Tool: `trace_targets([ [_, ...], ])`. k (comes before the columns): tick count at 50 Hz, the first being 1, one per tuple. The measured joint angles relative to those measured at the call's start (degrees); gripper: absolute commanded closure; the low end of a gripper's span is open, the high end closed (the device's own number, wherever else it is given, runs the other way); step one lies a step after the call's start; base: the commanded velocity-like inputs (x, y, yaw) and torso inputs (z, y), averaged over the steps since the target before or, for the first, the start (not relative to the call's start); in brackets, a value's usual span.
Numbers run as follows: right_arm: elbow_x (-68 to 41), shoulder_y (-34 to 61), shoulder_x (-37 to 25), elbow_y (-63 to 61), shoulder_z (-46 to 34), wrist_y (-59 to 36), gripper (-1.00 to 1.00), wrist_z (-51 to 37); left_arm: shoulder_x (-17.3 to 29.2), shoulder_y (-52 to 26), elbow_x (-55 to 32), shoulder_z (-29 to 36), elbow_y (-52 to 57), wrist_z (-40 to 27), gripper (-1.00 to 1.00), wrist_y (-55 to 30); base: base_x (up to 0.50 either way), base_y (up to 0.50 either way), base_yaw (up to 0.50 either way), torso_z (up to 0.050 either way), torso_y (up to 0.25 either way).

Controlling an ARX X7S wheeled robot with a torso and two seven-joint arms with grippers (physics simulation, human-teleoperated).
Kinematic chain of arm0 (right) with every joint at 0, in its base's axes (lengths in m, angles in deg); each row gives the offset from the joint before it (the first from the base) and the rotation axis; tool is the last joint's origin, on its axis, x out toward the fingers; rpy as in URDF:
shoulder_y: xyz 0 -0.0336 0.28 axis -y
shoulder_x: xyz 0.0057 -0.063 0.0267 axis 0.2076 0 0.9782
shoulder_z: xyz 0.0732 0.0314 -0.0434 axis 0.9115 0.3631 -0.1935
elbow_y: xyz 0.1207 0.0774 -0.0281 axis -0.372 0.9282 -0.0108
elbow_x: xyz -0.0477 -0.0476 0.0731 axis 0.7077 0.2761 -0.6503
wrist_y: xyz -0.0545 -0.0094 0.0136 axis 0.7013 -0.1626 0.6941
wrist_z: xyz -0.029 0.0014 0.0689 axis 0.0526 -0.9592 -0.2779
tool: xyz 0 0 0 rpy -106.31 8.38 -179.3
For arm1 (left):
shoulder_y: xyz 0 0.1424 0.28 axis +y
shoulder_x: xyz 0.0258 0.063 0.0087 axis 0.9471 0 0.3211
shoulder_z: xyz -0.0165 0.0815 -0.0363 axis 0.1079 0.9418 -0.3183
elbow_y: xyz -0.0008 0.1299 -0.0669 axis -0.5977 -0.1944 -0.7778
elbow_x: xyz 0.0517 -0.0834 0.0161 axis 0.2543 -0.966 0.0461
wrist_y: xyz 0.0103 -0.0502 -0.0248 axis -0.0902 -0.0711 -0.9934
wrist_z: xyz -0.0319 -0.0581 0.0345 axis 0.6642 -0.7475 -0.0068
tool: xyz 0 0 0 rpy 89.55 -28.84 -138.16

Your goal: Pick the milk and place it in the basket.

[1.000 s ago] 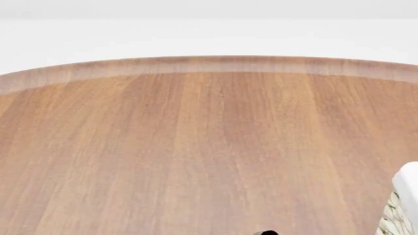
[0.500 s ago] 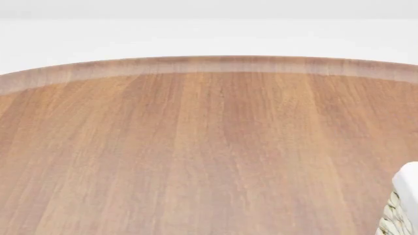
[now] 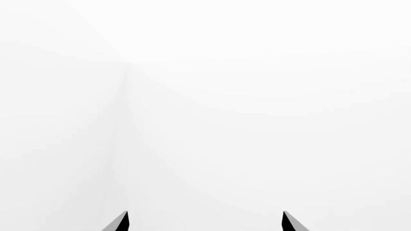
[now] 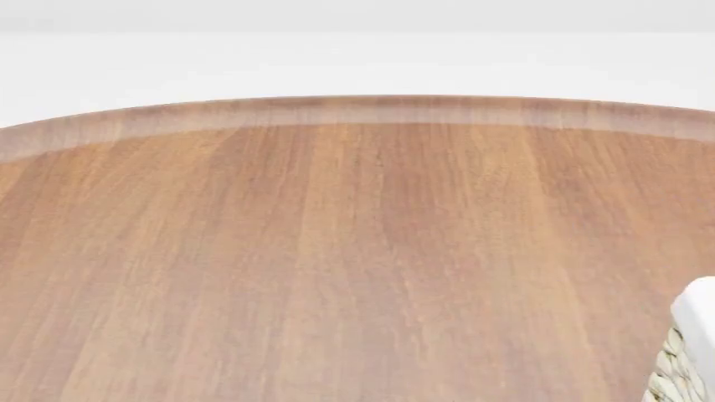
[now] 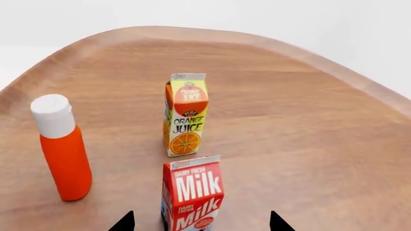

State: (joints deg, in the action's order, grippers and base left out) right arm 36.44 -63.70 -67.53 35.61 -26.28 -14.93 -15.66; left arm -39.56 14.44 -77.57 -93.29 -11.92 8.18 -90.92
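My right gripper [image 5: 200, 222] hangs spread wide over the wooden table [image 5: 308, 125], its two dark fingertips [image 5: 123, 222] showing on either side of the milk [image 5: 192, 197] with nothing yet between them but air. The carton stands upright just ahead of my right wrist camera, red top and white lettering facing me, roughly centred in the gap though sitting a little nearer one tip. Beyond it, upright and apart, stands the orange juice carton [image 5: 186, 114]; off to one side, also apart, an orange bottle with a white cap [image 5: 61, 148].

To close well, I judge I should advance straight until the carton's body lies fully between the pads, nudge sideways to centre it, then squeeze on the flat sides below the gable, gently, since thin card may buckle or tip.

My left gripper [image 3: 204, 222] is likewise spread, holding nothing, its tips [image 3: 119, 223] pointed at blank white.

The basket [image 4: 691, 352] shows only as a corner of wicker and white liner at the table's near right edge in the head view; the milk itself does not appear there.
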Motion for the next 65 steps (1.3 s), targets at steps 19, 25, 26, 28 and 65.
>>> trace_targets([
  [19,0.83,6.84,6.01,10.60,-4.24,0.93,-1.00,7.45,-0.07,0.51,0.39,0.30,-0.40,0.10,-1.00,0.68,0.00,0.00,0.00,0.000,0.000],
  [25,1.21,8.48,7.74,13.96,-5.31,1.66,-1.00,9.41,-0.08,0.63,0.51,0.42,-0.50,0.11,-1.00,0.87,0.00,0.00,0.00,0.000,0.000],
  [26,1.28,8.74,8.02,14.52,-5.48,1.78,-1.00,9.72,-0.08,0.66,0.52,0.43,-0.52,0.11,-1.00,0.90,0.00,0.00,0.00,0.000,0.000],
  [28,1.39,9.25,8.56,15.58,-5.80,2.03,-1.00,10.33,-0.08,0.70,0.55,0.45,-0.55,0.11,-1.00,0.97,0.00,0.00,0.00,0.000,0.000],
  [65,3.40,16.35,17.72,35.38,-10.86,6.97,-1.00,19.91,0.12,1.56,0.30,0.13,-0.87,-0.08,-1.00,1.82,0.00,0.00,0.00,0.000,0.000],
])
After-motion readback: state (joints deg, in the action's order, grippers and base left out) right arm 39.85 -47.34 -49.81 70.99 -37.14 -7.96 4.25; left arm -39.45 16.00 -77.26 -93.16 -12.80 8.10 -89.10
